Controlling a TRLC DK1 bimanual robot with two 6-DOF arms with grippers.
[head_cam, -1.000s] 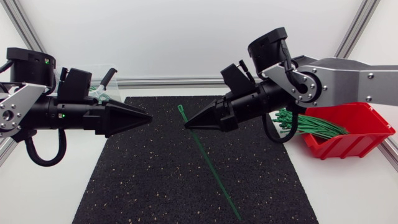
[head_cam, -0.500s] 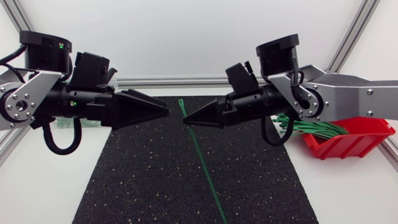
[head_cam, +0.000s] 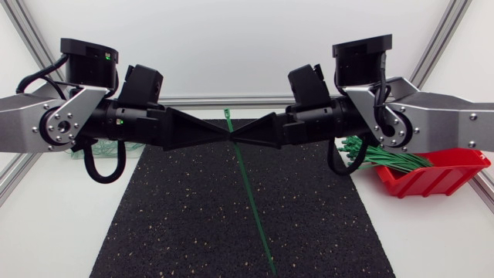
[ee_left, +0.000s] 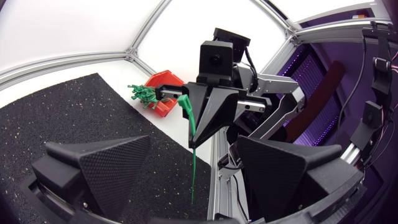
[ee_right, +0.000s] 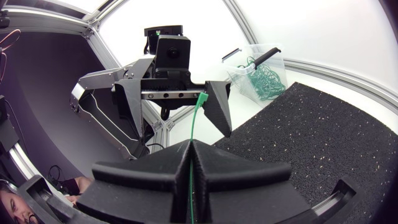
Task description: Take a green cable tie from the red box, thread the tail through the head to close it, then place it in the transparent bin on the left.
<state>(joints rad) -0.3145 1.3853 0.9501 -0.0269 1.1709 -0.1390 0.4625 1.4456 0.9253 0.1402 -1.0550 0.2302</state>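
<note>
My right gripper (head_cam: 235,133) is shut on a green cable tie (head_cam: 248,197) near its head end. The head sticks up past the fingertips and the long tail hangs down over the black mat (head_cam: 177,224). My left gripper (head_cam: 225,133) faces it tip to tip above the mat's far end. Its jaws are open, and in the right wrist view the left gripper (ee_right: 180,121) stands with the tie's head (ee_right: 200,99) between its fingers. The left wrist view shows the right gripper (ee_left: 200,134) and the cable tie (ee_left: 193,134) ahead of my open left gripper (ee_left: 193,180).
The red box (head_cam: 436,171) with a bundle of green ties (head_cam: 382,158) sits at the right, partly under my right arm. The transparent bin (ee_right: 261,62), holding closed green ties, stands at the far left. My left arm mostly hides it in the head view.
Both arms have risen a little. My left gripper travelled right until its tips met the right gripper's at the tie. The tie moved with the right gripper.
</note>
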